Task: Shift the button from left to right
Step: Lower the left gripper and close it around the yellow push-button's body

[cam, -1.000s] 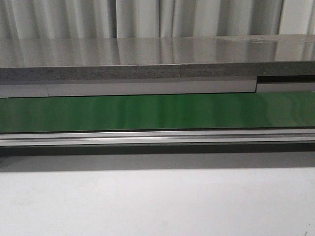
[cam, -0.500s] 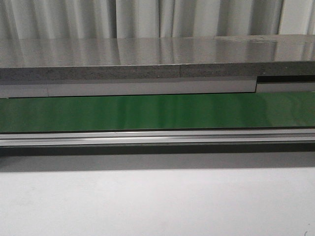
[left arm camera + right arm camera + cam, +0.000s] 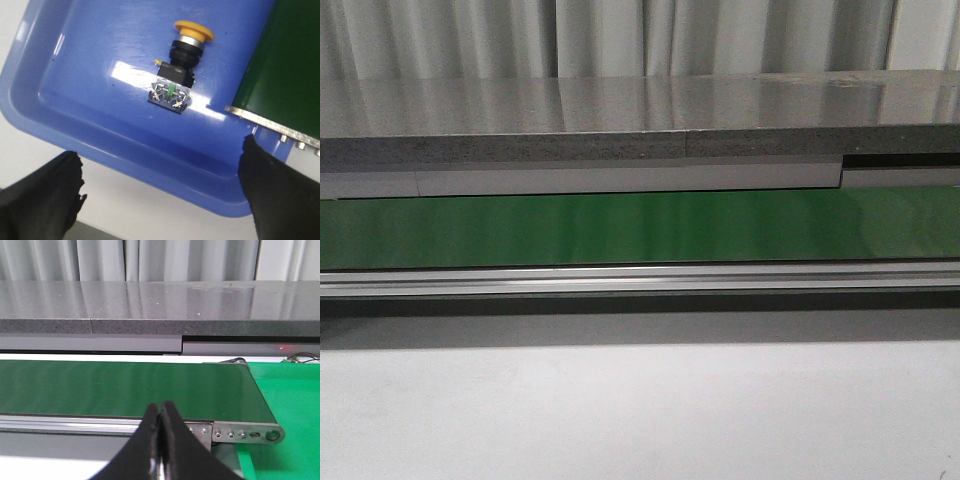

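Note:
In the left wrist view the button [image 3: 180, 67] lies on its side in a blue tray [image 3: 75, 100], its yellow-orange mushroom cap [image 3: 194, 31] pointing away from the black body and its terminal end [image 3: 170, 97]. My left gripper [image 3: 160, 172] is open and empty, hovering over the tray's rim, apart from the button. My right gripper [image 3: 160, 415] is shut and empty, held in front of the green conveyor belt [image 3: 125, 387]. Neither gripper nor the button shows in the front view.
The green belt [image 3: 640, 228] with its aluminium rail [image 3: 640, 278] crosses the front view; a grey slab shelf [image 3: 620, 120] runs behind it. The belt's end [image 3: 290, 65] sits beside the tray. A green mat [image 3: 295, 400] lies past the belt's right end.

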